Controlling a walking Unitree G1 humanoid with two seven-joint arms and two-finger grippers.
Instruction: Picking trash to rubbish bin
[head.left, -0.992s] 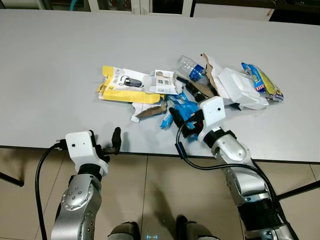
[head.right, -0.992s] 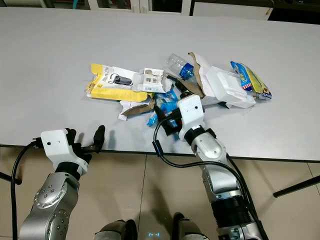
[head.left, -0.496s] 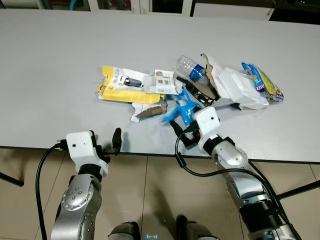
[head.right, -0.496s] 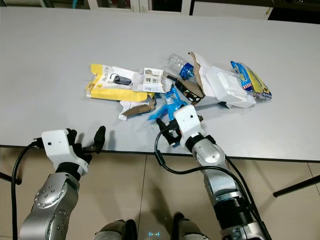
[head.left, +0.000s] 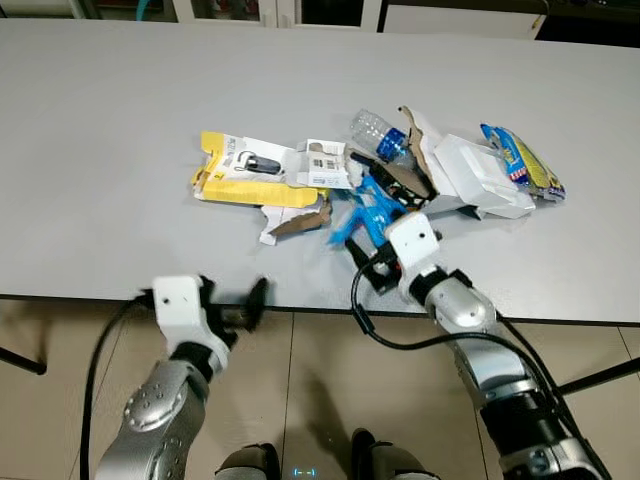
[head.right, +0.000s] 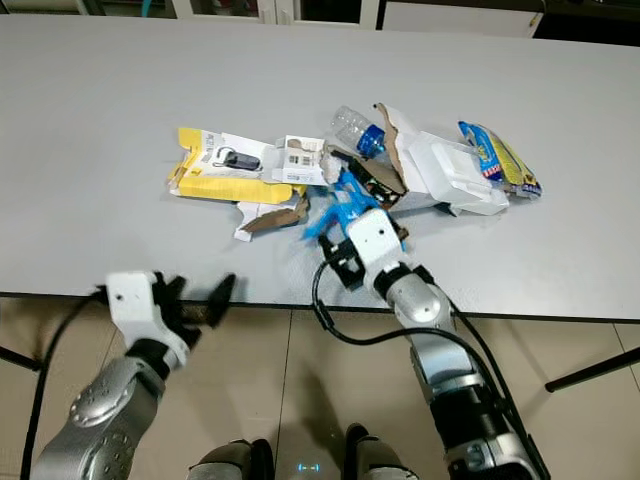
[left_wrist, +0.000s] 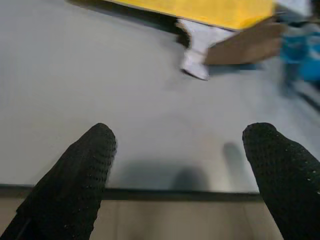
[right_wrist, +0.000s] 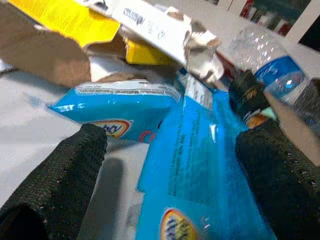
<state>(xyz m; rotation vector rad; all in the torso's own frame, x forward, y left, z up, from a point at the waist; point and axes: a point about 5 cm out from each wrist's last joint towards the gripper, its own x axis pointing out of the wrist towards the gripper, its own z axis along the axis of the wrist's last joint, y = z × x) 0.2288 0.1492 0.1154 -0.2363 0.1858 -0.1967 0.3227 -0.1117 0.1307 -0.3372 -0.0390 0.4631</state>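
Trash on the table (head.left: 120, 130) lies in a heap ahead of you. Going left to right: your left gripper (left_wrist: 185, 165) hangs spread and empty at the near edge, well apart from the pile. Your right gripper (right_wrist: 165, 165) is far nearer, fingers wide with nothing pinched, the blue wrapper (right_wrist: 200, 165) lying between them, its length running away toward the plastic bottle (head.left: 378, 134).

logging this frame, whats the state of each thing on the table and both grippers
right gripper: open, fingers either side of the blue wrapper
blue wrapper: crumpled, lying flat on the table
left gripper: open, holding nothing, at the table's near edge
plastic bottle: on its side in the pile
yellow box: flattened, torn open
white box: open, crushed
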